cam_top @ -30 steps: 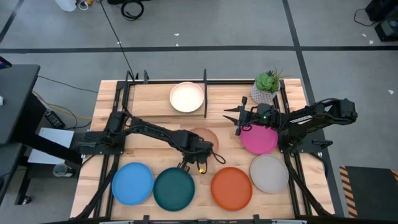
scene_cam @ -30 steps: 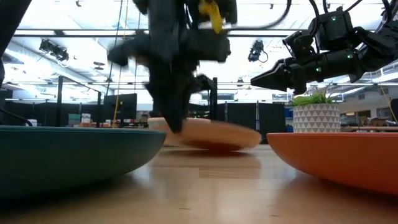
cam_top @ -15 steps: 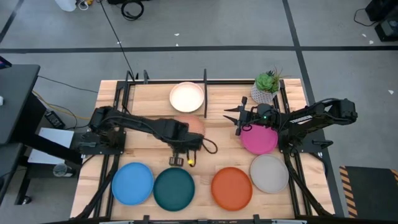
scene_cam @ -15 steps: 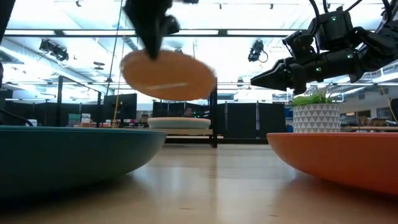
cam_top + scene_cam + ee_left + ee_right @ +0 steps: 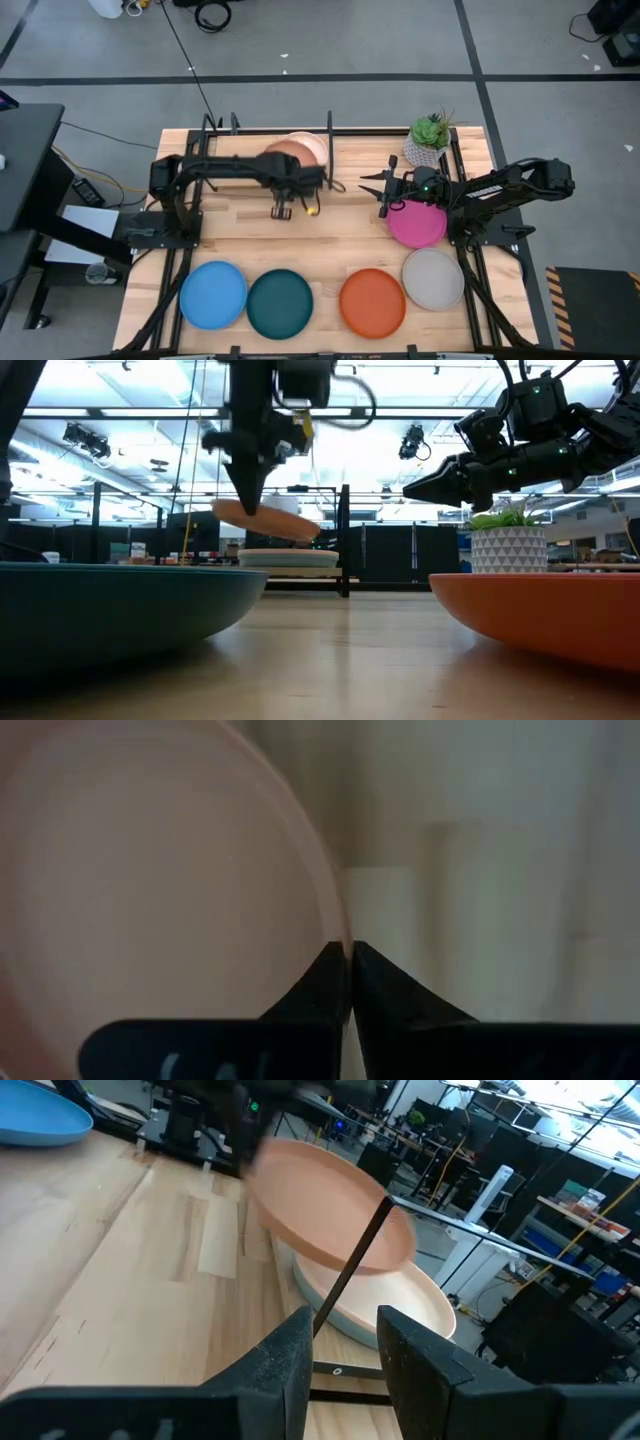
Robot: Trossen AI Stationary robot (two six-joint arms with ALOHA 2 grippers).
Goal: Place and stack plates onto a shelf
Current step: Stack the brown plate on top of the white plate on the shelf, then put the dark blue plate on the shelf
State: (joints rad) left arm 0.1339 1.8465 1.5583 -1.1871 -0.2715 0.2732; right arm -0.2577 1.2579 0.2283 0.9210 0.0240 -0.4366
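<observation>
Peach plate (image 5: 268, 520) was held by its rim in the left gripper (image 5: 285, 196), whose fingers (image 5: 330, 982) were pinched shut on the plate's edge. The plate was carried in the air, tilted, directly above the cream-white plate (image 5: 385, 1308), which lay on the raised wooden board of the shelf (image 5: 329, 140) (in the bay on the left arm's side of the central divider). In the low view a clear gap was seen between the two plates, so no contact was made.

The right gripper (image 5: 372, 189) was held above the table on the other side of the shelf's divider, beside the magenta plate (image 5: 417, 224), with its fingers (image 5: 290, 1352) parted and nothing between them. The potted plant (image 5: 429, 139) stood just behind that gripper, at the shelf's far corner.

Four more plates were laid in a row along the table edge farthest from the shelf: bright blue (image 5: 213, 295), dark teal (image 5: 280, 303), orange (image 5: 372, 302) and grey (image 5: 433, 279), the grey one set closest to the magenta plate.
</observation>
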